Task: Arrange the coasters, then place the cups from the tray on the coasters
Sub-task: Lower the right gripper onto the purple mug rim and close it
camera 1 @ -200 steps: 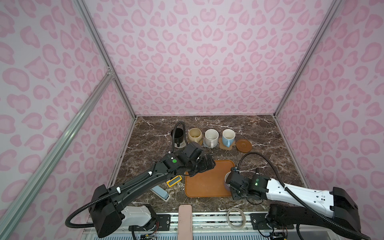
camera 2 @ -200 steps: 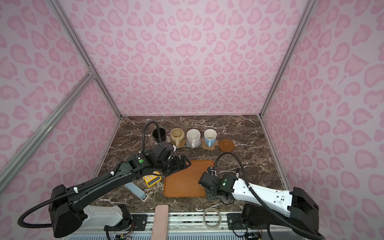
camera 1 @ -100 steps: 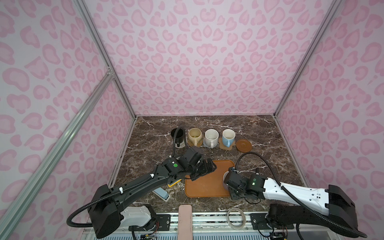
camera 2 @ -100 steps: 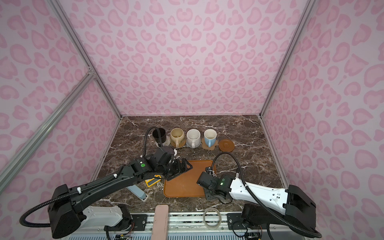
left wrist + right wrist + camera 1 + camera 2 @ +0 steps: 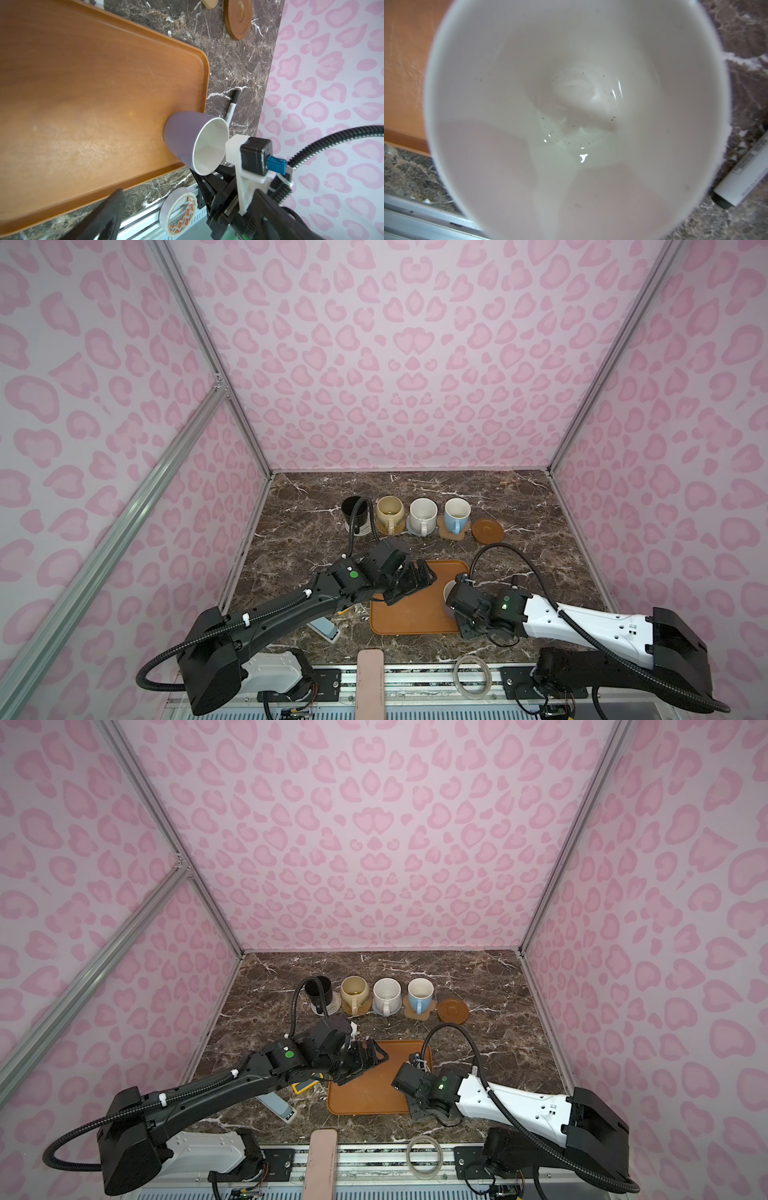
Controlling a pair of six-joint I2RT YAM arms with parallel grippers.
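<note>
Lavender cup (image 5: 182, 133) | near-right corner of tray (image 5: 83, 83), by near edge of bench (image 5: 540, 531) | right tool (image 5: 204, 177) clamped on it; left tool (image 5: 415, 581) apart | risk: off-centre grip; cup may swing, clip tray rim, slip

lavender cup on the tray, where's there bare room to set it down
The dark-brown coaster, right of the blue cup, is bare, with open marble between it and the right wall. The other four coasters hold cups, packed close.
</note>
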